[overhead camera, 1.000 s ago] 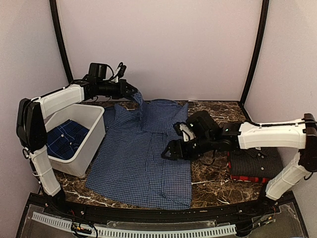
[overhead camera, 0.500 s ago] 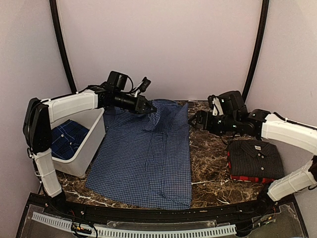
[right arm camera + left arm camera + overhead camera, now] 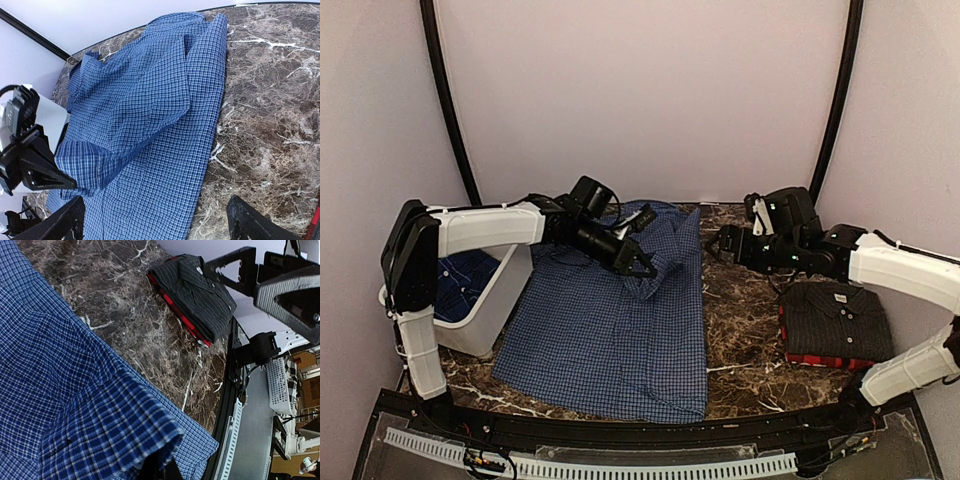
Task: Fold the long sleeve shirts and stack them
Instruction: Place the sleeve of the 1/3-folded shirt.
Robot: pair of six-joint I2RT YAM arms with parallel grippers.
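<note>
Left gripper [image 3: 645, 267] clamped on blue-check shirt [image 3: 610, 340] fold.
Pinched cloth raised over shirt's upper middle; right gripper [image 3: 718, 243] jaws apart, just right of the shirt's edge.

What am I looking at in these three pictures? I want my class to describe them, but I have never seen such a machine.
These are two robot arms fixed at the near edge of a marble table. One picture looks down from above and behind them. The other two come from small cameras, one on each wrist. The left claw is shut on a raised fold of the blue checked shirt, which lies spread on the table. The right claw is open and holds nothing. On the right, a folded black pinstriped shirt sits on a red plaid one. The white bin on the left holds more blue cloth.
</note>
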